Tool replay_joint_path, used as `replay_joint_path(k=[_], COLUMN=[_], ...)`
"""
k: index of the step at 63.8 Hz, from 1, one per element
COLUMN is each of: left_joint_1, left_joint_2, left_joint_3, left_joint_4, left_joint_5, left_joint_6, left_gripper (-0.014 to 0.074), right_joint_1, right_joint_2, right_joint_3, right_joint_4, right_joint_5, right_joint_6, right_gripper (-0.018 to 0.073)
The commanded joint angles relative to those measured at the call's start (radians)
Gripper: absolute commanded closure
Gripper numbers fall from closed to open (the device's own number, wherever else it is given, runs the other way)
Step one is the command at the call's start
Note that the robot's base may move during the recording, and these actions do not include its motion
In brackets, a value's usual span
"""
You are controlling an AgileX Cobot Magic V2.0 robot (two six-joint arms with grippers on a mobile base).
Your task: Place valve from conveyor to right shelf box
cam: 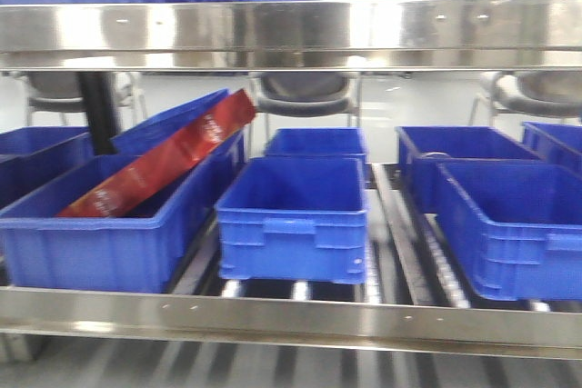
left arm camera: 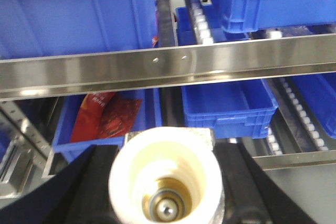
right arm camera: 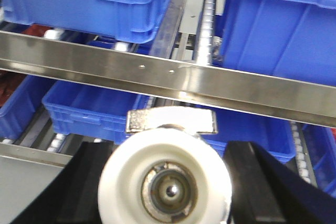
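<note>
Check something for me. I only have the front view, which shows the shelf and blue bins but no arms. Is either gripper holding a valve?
Observer: Yes. The left wrist view shows a cream valve held between the fingers of the left gripper, with its open end toward the camera.
Operator: And the right?
Observer: The right gripper holds a white valve with a metal handle on top.
Operator: What's ahead of the right one?
Observer: A steel rail crosses the view, and a blue bin sits on the level below it.
</note>
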Motion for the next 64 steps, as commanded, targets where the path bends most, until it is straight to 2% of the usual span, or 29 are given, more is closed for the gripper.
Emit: replay_joint_path(k=[1, 64], left_joint_1=[-0.005, -0.005], left_joint_2=[-0.013, -0.013], left_joint_3=[-0.007, -0.007], left_joint_4=[-0.007, -0.007], left_joint_5=[-0.05, -0.05], left_joint_6=[-0.005, -0.005], left_gripper=[0.0708, 0.0708], right_joint_1=[-0.001, -0.001], right_joint_2=[-0.011, -0.011], right_joint_3=[-0.018, -0.018], right_joint_4=[-0.001, -0.001], right_joint_5=[-0.07, -0.07], right_joint_6=[-0.01, -0.01], right_gripper=[0.0713, 0.0713])
